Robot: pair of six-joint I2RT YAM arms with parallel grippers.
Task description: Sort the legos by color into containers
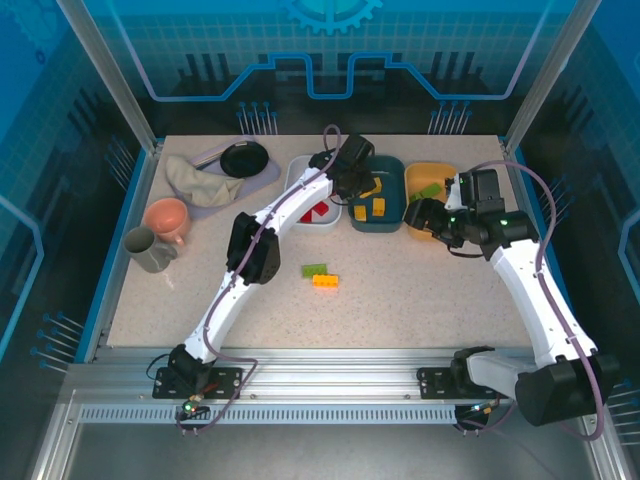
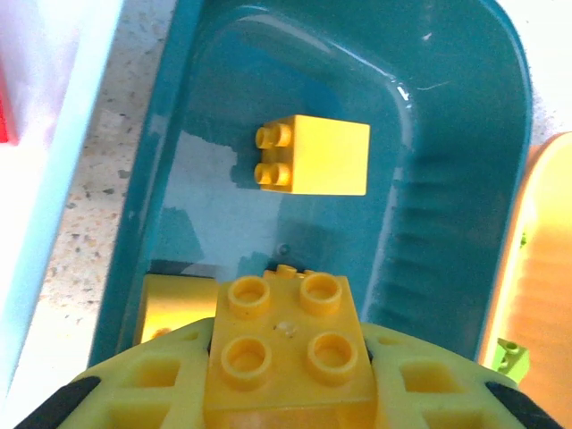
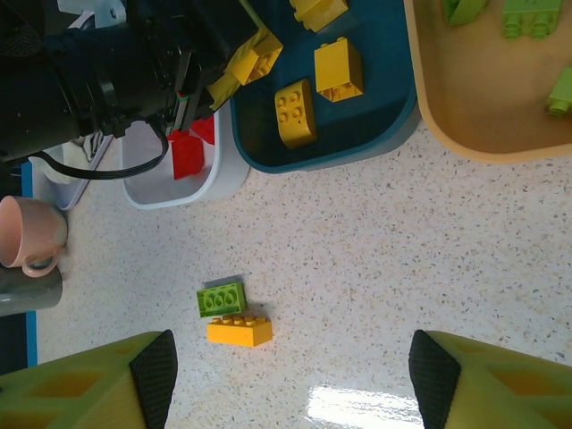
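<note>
blue-lit panels and aluminium posts box in the cell, and the speckled beige surface (image 1: 420, 310) fills its floor. at the far edge three trays stand in a row: the white tray (image 1: 294, 195) with red bricks (image 1: 318, 212), the dark teal tray (image 2: 447, 179) in the middle, and the orange tray (image 3: 465, 125) with green bricks (image 3: 527, 16). off to the left sit a pink mug (image 1: 167, 218), a grey mug (image 1: 148, 250), a crumpled cloth (image 1: 200, 180) and a black disc (image 1: 243, 158), all well apart from the sorting.

the left end effector (image 2: 288, 362) hangs over the teal tray, clenched on a yellow brick (image 2: 288, 331) with its studs facing the wrist camera. the right end effector (image 3: 290, 380) is released, jaws wide with nothing between them, poised near the front of the orange tray. two pieces lie out on the open surface: a loose green brick (image 3: 222, 299) and a loose orange-yellow brick (image 3: 239, 332), just beside each other, maybe touching.

what worries me: a lying yellow brick (image 2: 313, 155) rests on the tray floor just ahead of the held one. i judge a drop from this height could strike it, bounce and hop the rim. the two wrists are also close, over neighbouring trays, so a careless pull-back could clip the other arm. and the loose pair sits so tight that closing on one would likely shove the other.
</note>
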